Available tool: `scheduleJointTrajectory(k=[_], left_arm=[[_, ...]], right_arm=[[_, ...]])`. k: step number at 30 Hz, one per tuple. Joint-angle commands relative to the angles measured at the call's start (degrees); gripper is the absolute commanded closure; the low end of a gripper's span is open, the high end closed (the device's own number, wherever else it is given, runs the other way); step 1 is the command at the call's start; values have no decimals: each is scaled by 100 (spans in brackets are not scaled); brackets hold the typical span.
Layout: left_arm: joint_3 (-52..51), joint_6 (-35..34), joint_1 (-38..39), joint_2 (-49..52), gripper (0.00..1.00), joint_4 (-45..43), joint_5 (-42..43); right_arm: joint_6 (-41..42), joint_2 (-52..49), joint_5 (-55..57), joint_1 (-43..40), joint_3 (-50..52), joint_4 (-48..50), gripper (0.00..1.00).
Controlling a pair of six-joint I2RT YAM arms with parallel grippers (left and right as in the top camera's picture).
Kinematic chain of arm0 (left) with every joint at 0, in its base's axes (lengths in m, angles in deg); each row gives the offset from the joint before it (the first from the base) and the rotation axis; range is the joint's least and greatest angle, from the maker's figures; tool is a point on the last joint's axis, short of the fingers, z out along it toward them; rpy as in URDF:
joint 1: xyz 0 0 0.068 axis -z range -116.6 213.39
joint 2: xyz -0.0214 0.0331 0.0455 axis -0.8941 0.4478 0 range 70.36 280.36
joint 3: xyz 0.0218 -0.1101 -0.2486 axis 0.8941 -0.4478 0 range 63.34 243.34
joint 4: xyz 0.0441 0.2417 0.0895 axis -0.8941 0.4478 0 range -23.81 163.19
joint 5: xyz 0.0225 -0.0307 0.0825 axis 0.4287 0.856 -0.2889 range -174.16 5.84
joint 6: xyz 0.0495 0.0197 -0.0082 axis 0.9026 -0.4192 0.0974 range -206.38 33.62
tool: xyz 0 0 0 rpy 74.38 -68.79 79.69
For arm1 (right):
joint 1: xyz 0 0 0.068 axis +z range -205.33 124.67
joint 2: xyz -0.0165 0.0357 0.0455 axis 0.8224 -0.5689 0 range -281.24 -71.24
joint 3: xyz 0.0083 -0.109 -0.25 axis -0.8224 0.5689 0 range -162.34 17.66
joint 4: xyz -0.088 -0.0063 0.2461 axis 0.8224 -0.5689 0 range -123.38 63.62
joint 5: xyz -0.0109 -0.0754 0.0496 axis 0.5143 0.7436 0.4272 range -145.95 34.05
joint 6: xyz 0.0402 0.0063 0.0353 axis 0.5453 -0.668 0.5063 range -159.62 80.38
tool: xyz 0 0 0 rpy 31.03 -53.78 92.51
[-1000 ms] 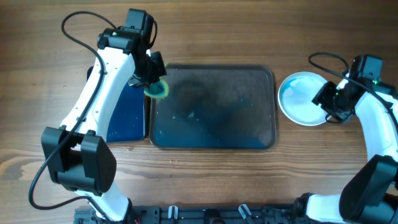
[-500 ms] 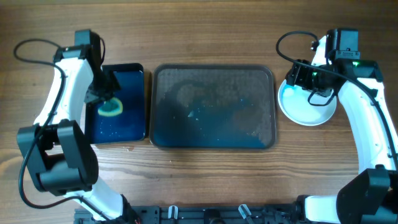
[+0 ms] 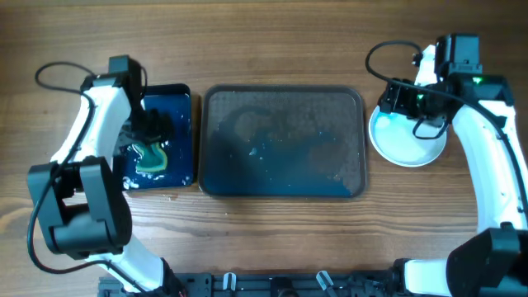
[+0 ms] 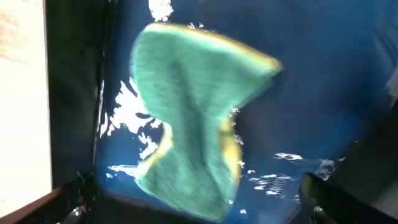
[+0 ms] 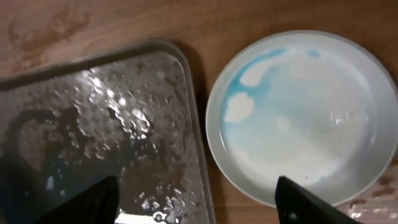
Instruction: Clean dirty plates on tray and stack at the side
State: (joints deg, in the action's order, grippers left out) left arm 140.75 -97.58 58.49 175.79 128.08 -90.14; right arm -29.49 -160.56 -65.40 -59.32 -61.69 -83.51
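The dark grey tray (image 3: 280, 124) lies wet in the middle of the table with no plate on it. A white plate (image 3: 408, 140) with a pale blue film rests on the wood just right of it; the right wrist view shows blue smears on this plate (image 5: 305, 118) beside the tray's corner (image 5: 93, 124). My right gripper (image 3: 396, 101) hovers open over the plate's upper left rim, holding nothing (image 5: 196, 205). My left gripper (image 3: 148, 128) is open above a green sponge (image 4: 193, 118), which lies loose in blue liquid.
A small black deep tray (image 3: 180, 92) of blue liquid stands left of the big tray and holds the sponge (image 3: 151, 157). Cables (image 3: 388, 49) loop from both arms over the back of the table. Bare wood lies along the front edge.
My left arm carried the sponge from the big tray's corner to the black tray and let it go. My right arm moved from the plate's right side to its upper left, jaws widening.
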Motion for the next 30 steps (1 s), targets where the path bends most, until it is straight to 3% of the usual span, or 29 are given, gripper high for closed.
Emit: scheduleJointTrajectory(k=[1,7,8,9,15,30], left_arm=[[608,46,400,-538,0,103,612],[608,50,704,-706,0,55,702],[608,50,704,-706,0,55,702],[608,48,704,-706,0,55,702],[608,48,704,-706,0,55,702],[608,50,704,-706,0,55,702]], right_arm=[[-564,457,-70,2,-629,-295,18],[-1005,1513,-70,2,-1440,-813,17],[-1005,1714,-70,2,-1475,-822,13],[-1016,1971,-63,2,-1478,-820,0],[-1012,3034,-46,2,-1478,-984,0],[-1021,2870,-264,2,-1333,-831,0]])
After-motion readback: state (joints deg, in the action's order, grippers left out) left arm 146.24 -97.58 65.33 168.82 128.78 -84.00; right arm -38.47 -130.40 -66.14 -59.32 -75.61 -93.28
